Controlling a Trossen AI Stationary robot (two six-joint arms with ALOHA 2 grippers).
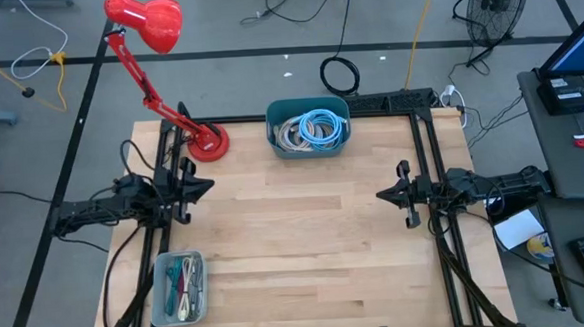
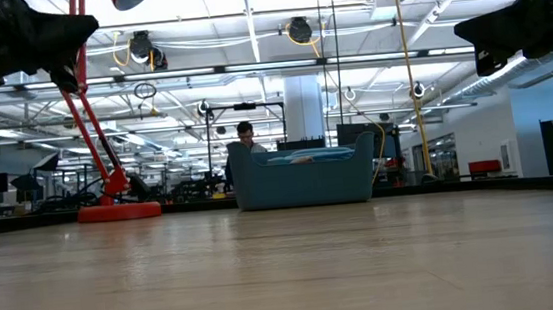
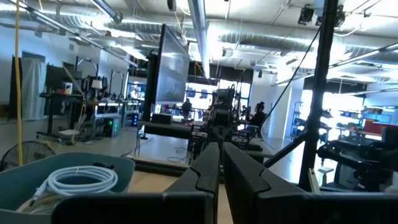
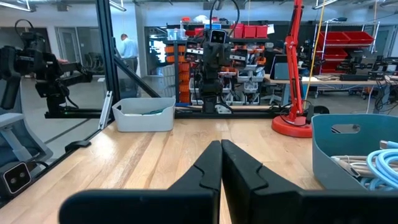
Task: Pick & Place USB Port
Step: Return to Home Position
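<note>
A blue bin (image 1: 308, 128) with coiled white and light-blue cables stands at the middle of the table's far edge; it also shows in the low view (image 2: 304, 178). A pale grey bin (image 1: 178, 287) with small mixed parts sits at the near left corner. I cannot pick out a USB port among their contents. My left gripper (image 1: 209, 184) hangs shut above the table's left edge, pointing right, with nothing between its fingers (image 3: 220, 148). My right gripper (image 1: 382, 194) hangs shut above the right edge, pointing left, and is also empty (image 4: 221, 144).
A red desk lamp stands with its round base (image 1: 207, 140) on the far left of the table, its arm leaning out beyond the far left corner. Bare wood (image 1: 306, 243) lies between the two grippers. A black frame borders the table's sides. A person (image 2: 244, 133) sits in the room beyond.
</note>
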